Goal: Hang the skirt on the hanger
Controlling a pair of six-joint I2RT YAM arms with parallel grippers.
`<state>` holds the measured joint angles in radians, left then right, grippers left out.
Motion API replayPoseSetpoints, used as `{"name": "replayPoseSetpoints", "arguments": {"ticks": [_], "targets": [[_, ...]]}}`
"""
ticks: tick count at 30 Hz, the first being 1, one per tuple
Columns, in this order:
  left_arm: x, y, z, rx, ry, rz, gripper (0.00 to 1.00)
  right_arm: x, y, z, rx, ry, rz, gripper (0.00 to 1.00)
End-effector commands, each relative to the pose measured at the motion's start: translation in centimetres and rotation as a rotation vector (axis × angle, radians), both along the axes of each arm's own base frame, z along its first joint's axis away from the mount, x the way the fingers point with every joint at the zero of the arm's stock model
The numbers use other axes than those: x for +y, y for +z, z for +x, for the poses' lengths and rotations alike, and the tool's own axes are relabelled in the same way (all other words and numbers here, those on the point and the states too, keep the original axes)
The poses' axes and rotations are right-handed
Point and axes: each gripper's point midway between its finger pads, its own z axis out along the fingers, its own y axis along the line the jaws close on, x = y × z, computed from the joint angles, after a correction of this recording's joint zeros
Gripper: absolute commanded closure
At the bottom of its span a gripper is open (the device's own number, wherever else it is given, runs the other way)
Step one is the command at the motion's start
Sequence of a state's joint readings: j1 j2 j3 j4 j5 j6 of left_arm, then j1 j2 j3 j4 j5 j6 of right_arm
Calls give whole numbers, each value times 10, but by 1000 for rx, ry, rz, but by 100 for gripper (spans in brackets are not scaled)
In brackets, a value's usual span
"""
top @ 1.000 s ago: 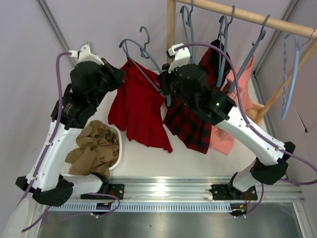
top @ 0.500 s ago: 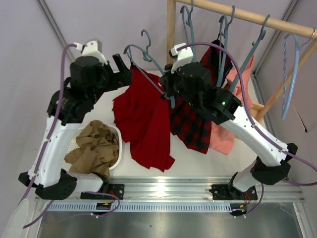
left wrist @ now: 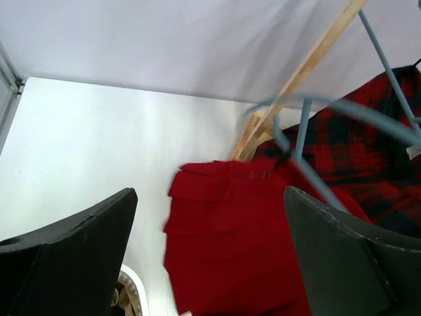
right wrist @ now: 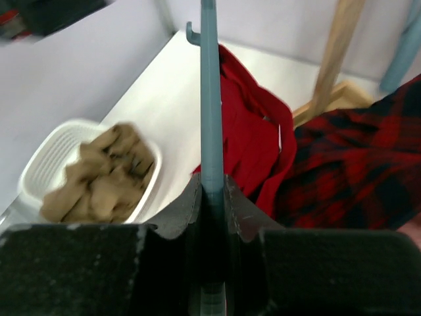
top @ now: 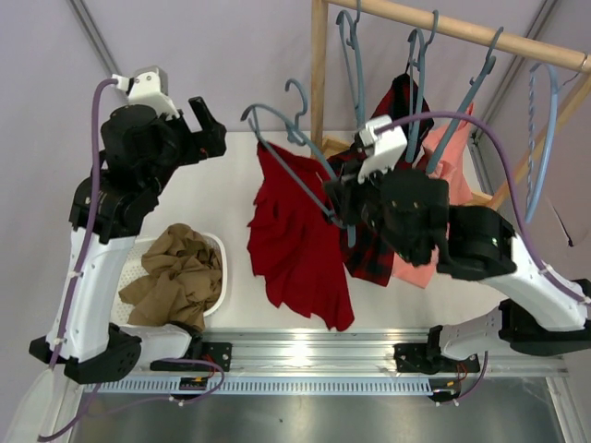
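The bright-red soft cloth skirt (top: 300, 245) hangs from the slim grey-blue plastic hanger (right wrist: 209, 99), above the counter (top: 217, 198). The right gripper (right wrist: 210, 191) jaws clamp the hanger; the left gripper (left wrist: 209, 197) jaws gape empty. Hanging looks about done; next, I'd guess, comes hooking it on the wooden rail (top: 462, 28).

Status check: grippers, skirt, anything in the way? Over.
Left gripper open, empty. Right gripper shut on hanger, red skirt draped from it. Plaid garment hangs close beside the skirt.

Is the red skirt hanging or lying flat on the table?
Hanging: the skirt drapes from the hanger, which the right gripper holds up.
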<state>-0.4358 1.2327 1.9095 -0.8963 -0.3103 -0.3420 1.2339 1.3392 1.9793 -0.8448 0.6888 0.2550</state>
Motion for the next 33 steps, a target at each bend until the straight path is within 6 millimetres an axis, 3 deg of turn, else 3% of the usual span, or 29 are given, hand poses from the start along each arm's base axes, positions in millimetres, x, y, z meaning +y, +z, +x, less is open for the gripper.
{"name": "replayPoseSetpoints", "arguments": {"ticks": [1, 3, 4, 8, 14, 17, 22, 25, 29, 33], "targets": [[-12, 1, 15, -23, -67, 25, 0, -26, 35, -36, -20, -31, 138, 100], [-15, -1, 18, -18, -83, 27, 1, -30, 25, -47, 8, -64, 135, 100], [-18, -1, 20, -18, -98, 22, 0, -37, 7, -49, 19, -94, 60, 100], [-24, -3, 26, -16, -114, 18, 0, -58, -25, -50, 83, -202, 33, 100], [-24, -7, 29, -6, -111, 14, 0, -100, -41, -47, 142, -307, 123, 100], [-26, -11, 30, 5, -110, 4, 0, -120, -56, -40, 157, -367, 98, 100], [-27, -12, 30, 0, -107, -27, 0, -170, -81, -29, 200, -491, 62, 100], [-29, -10, 31, -2, -106, -41, 0, -190, -83, -25, 196, -527, 44, 100], [-34, -11, 33, 4, -119, -66, 0, -200, -79, -11, 169, -569, -40, 100], [-40, -15, 37, 18, -135, -78, 0, -188, -81, 17, 176, -560, -129, 100]]}}
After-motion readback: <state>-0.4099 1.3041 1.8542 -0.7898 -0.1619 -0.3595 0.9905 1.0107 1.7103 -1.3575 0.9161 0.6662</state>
